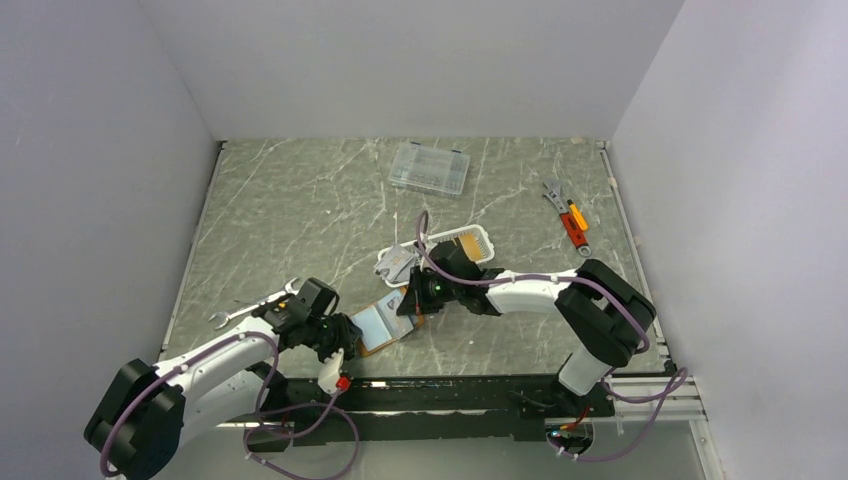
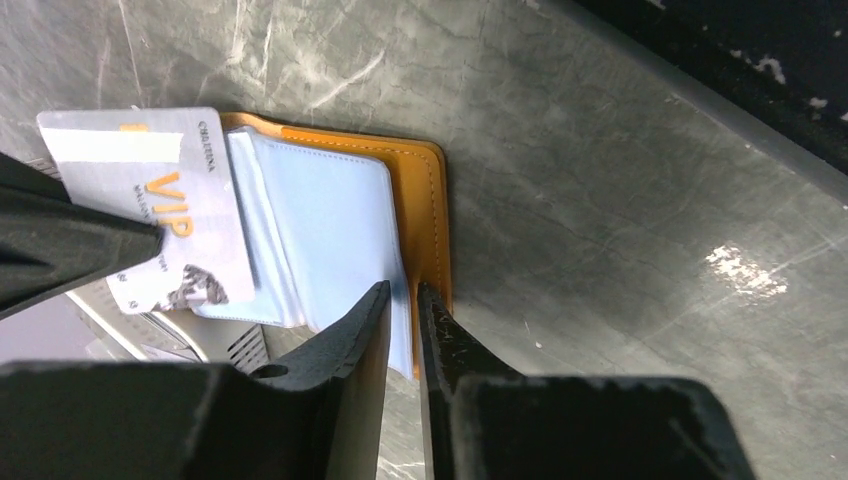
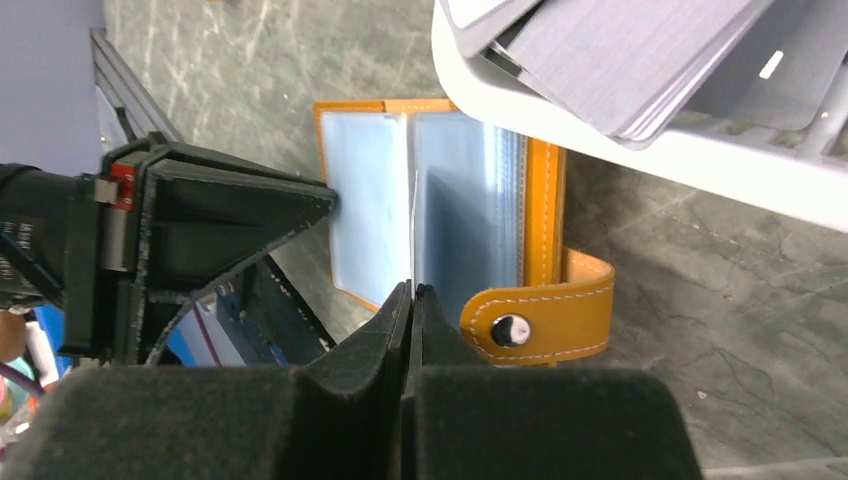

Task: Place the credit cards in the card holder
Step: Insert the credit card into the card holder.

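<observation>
The orange card holder (image 1: 385, 325) lies open on the table, its clear pale-blue pockets up. It also shows in the left wrist view (image 2: 420, 190) and in the right wrist view (image 3: 545, 200). My left gripper (image 2: 403, 290) is closing on the holder's near edge, about to pinch cover and pocket; it also shows in the top view (image 1: 345, 332). My right gripper (image 3: 412, 287) is shut on a grey-white VIP card (image 2: 150, 190), held over the pockets and seen edge-on in its own view. More grey cards (image 3: 620, 60) lie in the white basket (image 3: 600, 140).
The white basket (image 1: 490, 250) stands just behind the holder, with a gold-brown card (image 1: 468, 245) in it. A clear compartment box (image 1: 429, 168) is at the back. An orange-handled tool (image 1: 572, 222) lies at the right. A wrench (image 1: 250, 308) lies at the left.
</observation>
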Tool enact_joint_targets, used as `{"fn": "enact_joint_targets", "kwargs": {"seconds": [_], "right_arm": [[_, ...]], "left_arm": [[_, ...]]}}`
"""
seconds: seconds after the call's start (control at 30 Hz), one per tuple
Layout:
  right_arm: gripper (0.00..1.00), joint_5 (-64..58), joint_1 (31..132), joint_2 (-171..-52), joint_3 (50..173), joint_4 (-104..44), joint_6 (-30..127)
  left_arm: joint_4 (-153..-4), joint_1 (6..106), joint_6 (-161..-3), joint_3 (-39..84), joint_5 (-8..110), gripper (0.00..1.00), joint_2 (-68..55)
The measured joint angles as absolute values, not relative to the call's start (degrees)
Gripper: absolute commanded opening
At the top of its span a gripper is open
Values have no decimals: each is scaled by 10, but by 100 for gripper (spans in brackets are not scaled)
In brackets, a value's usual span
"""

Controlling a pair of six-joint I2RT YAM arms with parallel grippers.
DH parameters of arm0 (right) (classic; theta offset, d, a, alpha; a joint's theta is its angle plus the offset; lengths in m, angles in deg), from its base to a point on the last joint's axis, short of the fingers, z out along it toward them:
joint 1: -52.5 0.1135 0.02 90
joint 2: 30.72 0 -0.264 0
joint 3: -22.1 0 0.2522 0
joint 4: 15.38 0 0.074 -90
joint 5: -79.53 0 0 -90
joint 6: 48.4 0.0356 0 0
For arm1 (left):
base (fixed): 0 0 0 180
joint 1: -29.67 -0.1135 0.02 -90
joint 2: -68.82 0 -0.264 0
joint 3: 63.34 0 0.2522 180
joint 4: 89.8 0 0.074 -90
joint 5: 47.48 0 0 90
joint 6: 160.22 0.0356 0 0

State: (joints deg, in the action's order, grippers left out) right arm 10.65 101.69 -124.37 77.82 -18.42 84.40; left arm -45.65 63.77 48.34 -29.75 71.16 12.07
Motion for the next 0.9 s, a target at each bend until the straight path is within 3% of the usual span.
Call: {"fn": "enact_joint_targets", "kwargs": {"seconds": [0.9], "right_arm": [[0,18,1055,-1274,747,-64,900]], "left_arm": [[-463,638,483,-319,706,1,146]]}}
